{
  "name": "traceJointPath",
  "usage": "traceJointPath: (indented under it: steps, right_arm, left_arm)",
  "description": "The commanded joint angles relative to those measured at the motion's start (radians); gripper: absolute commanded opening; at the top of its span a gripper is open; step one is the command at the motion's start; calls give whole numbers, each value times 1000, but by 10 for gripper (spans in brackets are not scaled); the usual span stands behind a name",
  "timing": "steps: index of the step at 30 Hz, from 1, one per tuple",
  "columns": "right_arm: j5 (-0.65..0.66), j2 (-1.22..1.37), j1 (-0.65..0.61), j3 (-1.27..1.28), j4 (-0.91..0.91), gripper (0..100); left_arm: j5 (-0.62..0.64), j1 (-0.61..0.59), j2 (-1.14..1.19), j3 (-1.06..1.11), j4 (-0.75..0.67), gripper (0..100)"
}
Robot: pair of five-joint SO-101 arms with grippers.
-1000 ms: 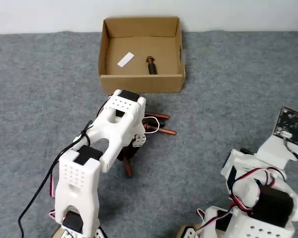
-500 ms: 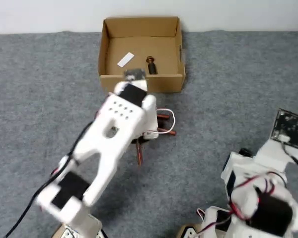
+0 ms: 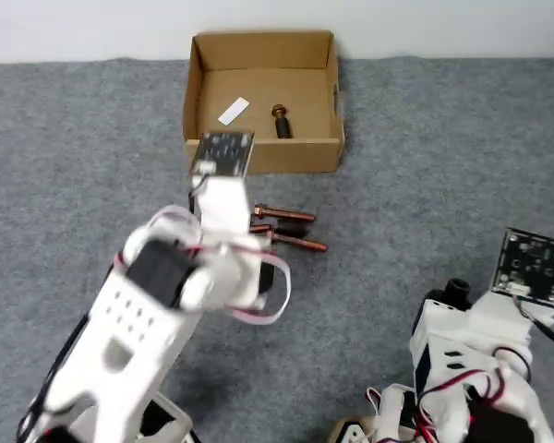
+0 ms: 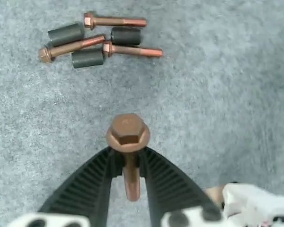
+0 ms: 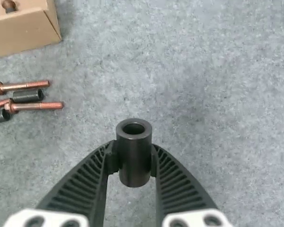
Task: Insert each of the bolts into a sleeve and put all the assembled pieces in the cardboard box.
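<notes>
Left gripper pinches a bolt by its shank, while the sleeve (bore open) sits clamped in right gripper, well apart.

Tabletop: covered in a grey, fuzzy, felt-like fabric, flecked with lighter and darker fibres.
Far edge: the fabric ends in a straight line running left to right.
Backdrop: a plain, pale white band lies beyond that line.
Light: soft and even, throwing only faint, blurred shadows on the fabric.
</notes>
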Motion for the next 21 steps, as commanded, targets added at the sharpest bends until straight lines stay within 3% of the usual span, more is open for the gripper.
traceJointPath:
  steps: [1,9,16,21]
  right_arm:
    - [-40,-2,5,-3,-15,9]
    - [-87,-2,-193,2,-134,9]
    - [-196,-1,-556,15,-209,9]
    - [-199,-2,-753,146,-334,9]
  left_arm:
    - [-12,25,-221,156,-106,5]
    - [-12,21,-516,343,-130,5]
    - [-91,21,-677,348,-183,5]
    - [-92,21,-787,348,-275,5]
